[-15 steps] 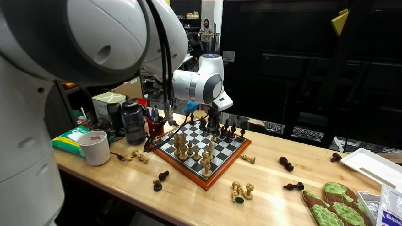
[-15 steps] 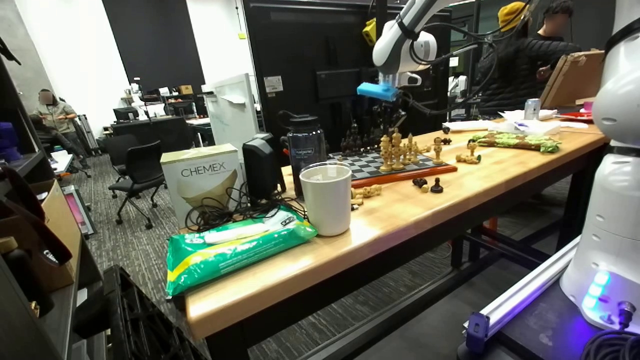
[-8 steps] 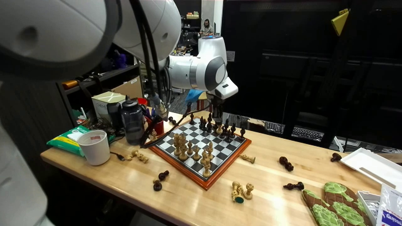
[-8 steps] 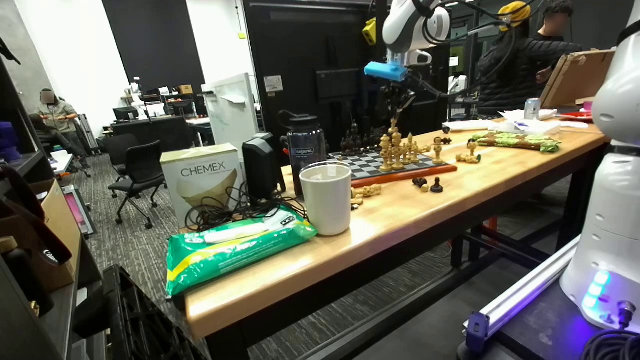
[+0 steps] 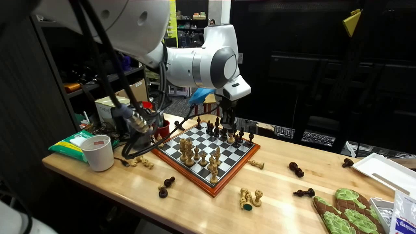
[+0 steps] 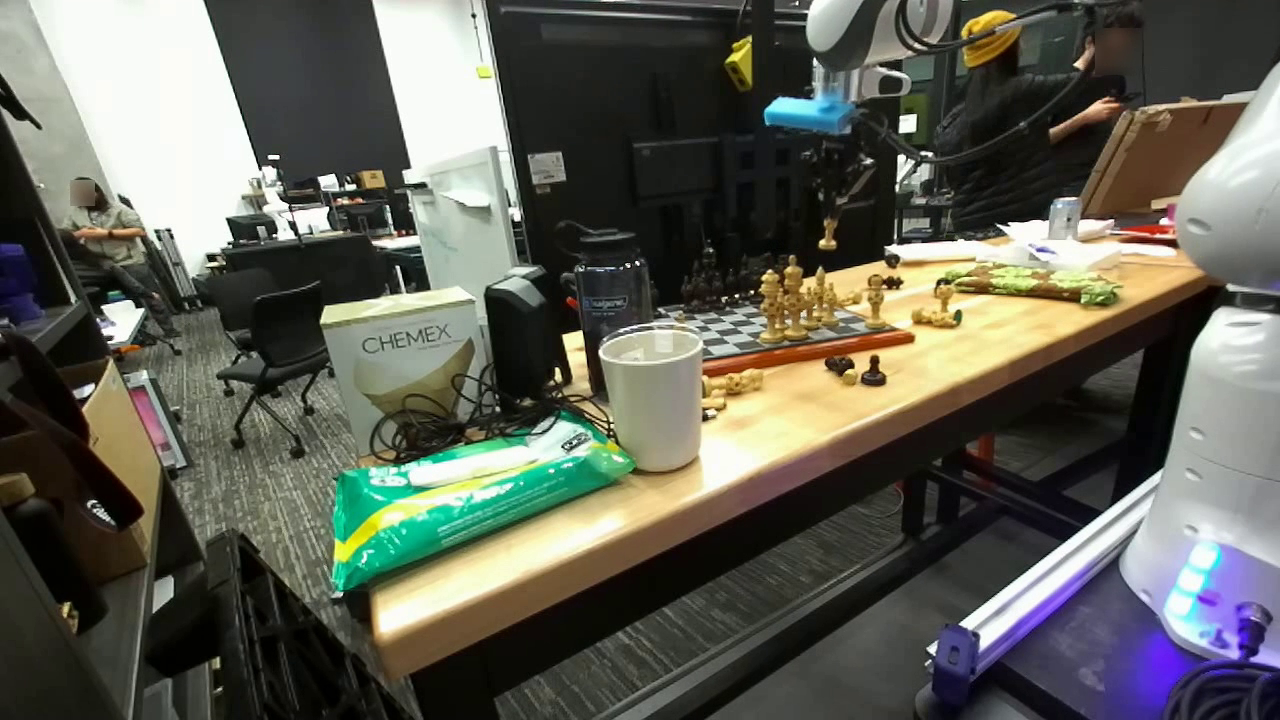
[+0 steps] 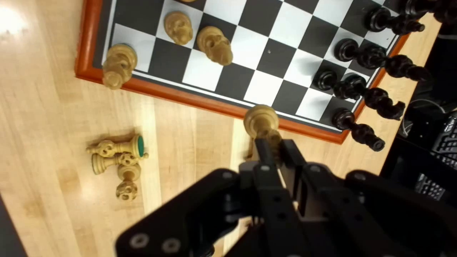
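My gripper (image 7: 277, 151) is shut on a light wooden chess piece (image 7: 261, 119), whose round base points away from the fingers. In the wrist view that base overlaps the orange rim of the chessboard (image 7: 189, 101). An exterior view shows the held piece (image 6: 828, 236) hanging in the air, above the level of the standing light pieces (image 6: 794, 295). From another side, the gripper (image 5: 229, 126) and the held piece (image 5: 231, 139) appear in front of the dark pieces (image 5: 216, 131) along the board's far side. The fingers hide the piece's top.
Fallen light pieces (image 5: 246, 199) and dark pieces (image 5: 296, 169) lie around the board on the wooden table. A white cup (image 5: 97, 154), a green wipes pack (image 6: 480, 500) and a dark bottle (image 6: 612, 290) stand at one end. Leaf-patterned mitts (image 5: 351, 209) and a white tray (image 5: 386, 175) lie at the other.
The arm has carried the light piece toward the right in both exterior views, and it now hangs clear of the board. The pieces on the board and table have not moved.
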{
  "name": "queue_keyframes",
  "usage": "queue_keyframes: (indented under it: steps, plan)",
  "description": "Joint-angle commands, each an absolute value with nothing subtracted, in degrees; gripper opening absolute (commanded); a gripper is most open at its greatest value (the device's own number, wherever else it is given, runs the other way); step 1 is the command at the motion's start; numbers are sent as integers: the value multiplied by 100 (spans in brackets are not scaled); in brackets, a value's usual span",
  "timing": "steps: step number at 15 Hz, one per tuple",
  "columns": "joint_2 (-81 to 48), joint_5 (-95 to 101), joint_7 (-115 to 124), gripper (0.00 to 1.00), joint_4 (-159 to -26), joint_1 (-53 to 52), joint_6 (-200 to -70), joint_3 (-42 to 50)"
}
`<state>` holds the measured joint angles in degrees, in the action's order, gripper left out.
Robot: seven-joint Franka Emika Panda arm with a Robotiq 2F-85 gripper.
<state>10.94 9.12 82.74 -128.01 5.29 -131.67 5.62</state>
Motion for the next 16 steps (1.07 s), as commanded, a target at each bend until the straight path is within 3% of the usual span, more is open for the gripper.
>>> queue_keyframes:
  steps: [1,16]
  plan:
    - [1542,815,8367,3,-13312,728,-13164,452]
    - [1381,129,8079,3,-13951,830,-13404,503]
